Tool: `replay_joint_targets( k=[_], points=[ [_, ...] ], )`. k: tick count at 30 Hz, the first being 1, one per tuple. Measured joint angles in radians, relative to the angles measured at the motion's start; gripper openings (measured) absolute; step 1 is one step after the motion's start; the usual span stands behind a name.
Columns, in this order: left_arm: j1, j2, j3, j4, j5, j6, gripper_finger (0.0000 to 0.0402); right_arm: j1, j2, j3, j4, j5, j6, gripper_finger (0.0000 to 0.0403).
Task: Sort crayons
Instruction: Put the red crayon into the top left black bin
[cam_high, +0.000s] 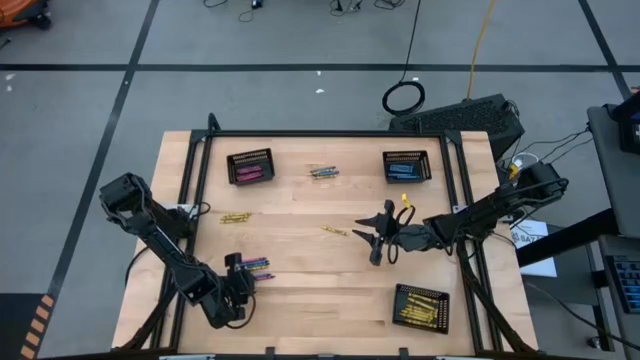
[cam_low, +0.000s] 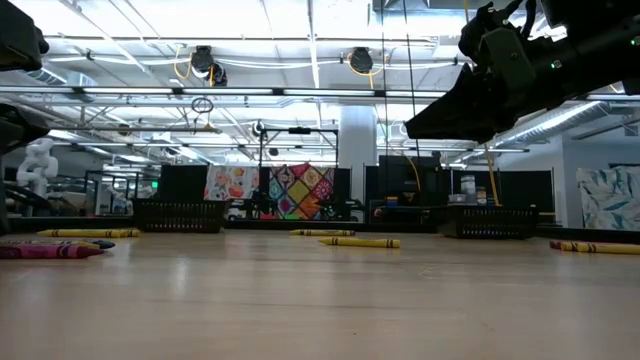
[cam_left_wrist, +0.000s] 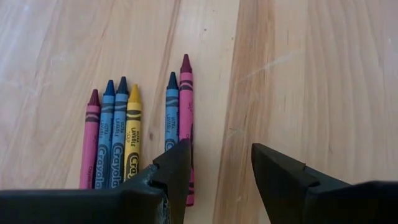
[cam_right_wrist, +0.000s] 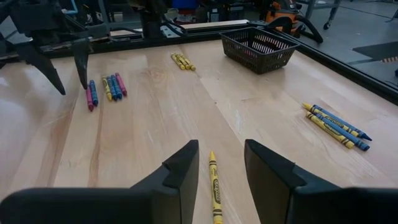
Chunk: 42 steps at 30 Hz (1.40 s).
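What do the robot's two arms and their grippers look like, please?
Both arms are dark, jointed and slim. The left gripper and the right gripper each have two black, wedge-shaped fingers tapering to blunt tips. A black cable loops beside the right arm's wrist.

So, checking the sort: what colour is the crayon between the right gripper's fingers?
Yellow crayon, clearest in the right wrist view.

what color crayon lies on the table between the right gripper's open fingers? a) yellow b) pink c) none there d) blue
a: in the right wrist view a single yellow crayon lies on the wood table in the gap of the open right gripper, not gripped.
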<state>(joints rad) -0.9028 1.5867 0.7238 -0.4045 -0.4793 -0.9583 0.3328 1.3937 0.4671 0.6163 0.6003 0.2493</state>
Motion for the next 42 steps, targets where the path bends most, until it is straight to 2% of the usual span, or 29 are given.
replay_joint_targets(
  k=[14, 19, 30, 35, 42],
  points=[
    [0.014, 0.007, 0.000, -0.027, -0.007, 0.005, 0.0173, 0.000, 0.000, 0.000, 0.000, -0.002, -0.001, 0.0114],
    [0.029, 0.028, 0.000, -0.005, 0.036, 0.002, 0.0173, 0.000, 0.000, 0.000, -0.001, -0.003, 0.000, 0.0114],
    [0.030, 0.028, 0.000, 0.006, 0.040, -0.002, 0.0171, 0.000, 0.000, 0.000, -0.003, -0.003, 0.000, 0.0114],
    [0.033, 0.028, 0.000, 0.014, 0.059, -0.002, 0.0132, 0.000, 0.000, 0.000, -0.003, -0.003, 0.000, 0.0114],
    [0.032, 0.028, 0.000, 0.032, 0.063, -0.002, 0.0026, 0.000, 0.000, 0.000, -0.003, -0.003, 0.000, 0.0114]
  ],
)
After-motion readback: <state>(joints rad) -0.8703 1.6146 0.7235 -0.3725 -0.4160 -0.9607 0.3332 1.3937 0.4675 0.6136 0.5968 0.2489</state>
